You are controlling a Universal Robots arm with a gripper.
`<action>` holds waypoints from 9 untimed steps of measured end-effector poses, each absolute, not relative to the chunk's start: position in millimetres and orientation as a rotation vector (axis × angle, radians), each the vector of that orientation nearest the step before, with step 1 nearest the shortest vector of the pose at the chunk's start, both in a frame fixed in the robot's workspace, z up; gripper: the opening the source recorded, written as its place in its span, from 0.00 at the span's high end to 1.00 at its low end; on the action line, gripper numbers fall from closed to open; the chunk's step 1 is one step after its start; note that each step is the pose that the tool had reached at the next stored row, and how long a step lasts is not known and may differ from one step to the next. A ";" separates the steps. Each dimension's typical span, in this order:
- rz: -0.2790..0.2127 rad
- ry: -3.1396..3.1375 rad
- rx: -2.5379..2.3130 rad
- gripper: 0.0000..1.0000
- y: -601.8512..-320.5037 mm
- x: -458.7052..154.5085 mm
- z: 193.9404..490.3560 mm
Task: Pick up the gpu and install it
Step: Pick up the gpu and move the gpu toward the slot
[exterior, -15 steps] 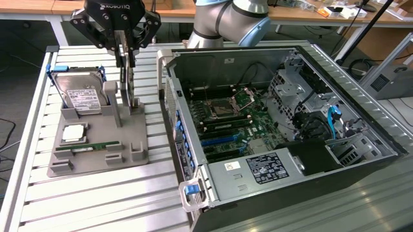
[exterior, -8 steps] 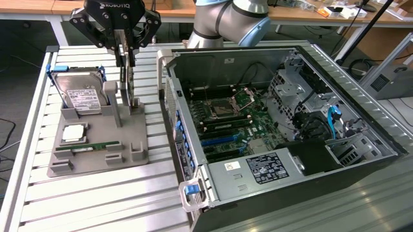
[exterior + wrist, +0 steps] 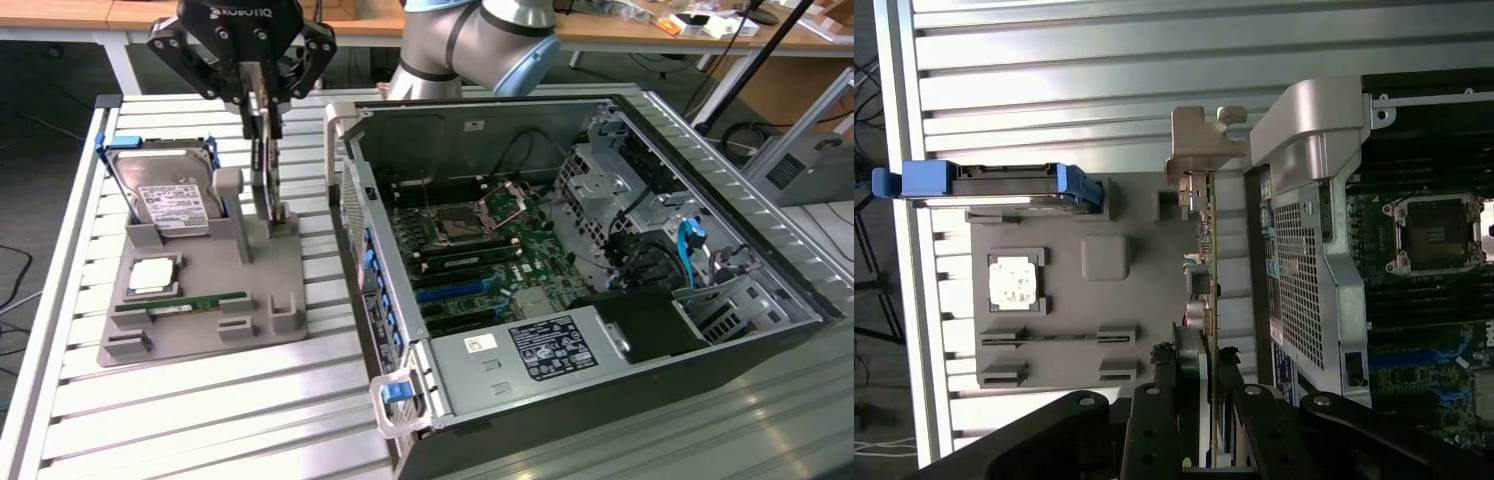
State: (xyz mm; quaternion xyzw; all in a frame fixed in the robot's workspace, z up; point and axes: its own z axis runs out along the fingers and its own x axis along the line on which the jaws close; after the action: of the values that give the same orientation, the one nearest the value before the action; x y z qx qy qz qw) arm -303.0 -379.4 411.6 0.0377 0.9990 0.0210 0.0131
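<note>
The gpu (image 3: 271, 165) stands on edge, a thin dark card, over the back right corner of the grey holder tray (image 3: 200, 335). My gripper (image 3: 263, 110) comes down on it from above, and its black fingers (image 3: 248, 95) are shut on the card's upper edge. Seen from the wrist, the gpu (image 3: 1206, 270) is edge-on, with its silver end bracket (image 3: 1204, 145) at the far end. There my gripper (image 3: 1206, 400) has a finger pressed on each face of the card. Whether the card's lower edge still touches the tray I cannot tell.
The tray also carries a silver hard drive (image 3: 167, 195) in a blue caddy, a CPU (image 3: 151, 275) and a green RAM stick (image 3: 180, 300). At the exterior view's right lies the open computer case (image 3: 387, 210), showing its motherboard (image 3: 481, 235) and power supply (image 3: 547, 350). Everything rests on a slatted aluminium table (image 3: 200, 420).
</note>
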 end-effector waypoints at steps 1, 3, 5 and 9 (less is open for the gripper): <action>0.065 3.113 0.118 0.73 -379.5 -302.7 411.7; 0.064 3.113 0.118 0.73 -379.9 -302.4 412.0; 0.064 3.113 0.118 0.73 -380.2 -302.2 412.6; 0.064 3.112 0.118 0.73 -380.5 -302.2 415.5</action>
State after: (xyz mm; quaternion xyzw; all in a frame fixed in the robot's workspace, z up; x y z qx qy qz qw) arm -302.2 -380.5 415.5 0.0378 0.9990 0.0207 0.0131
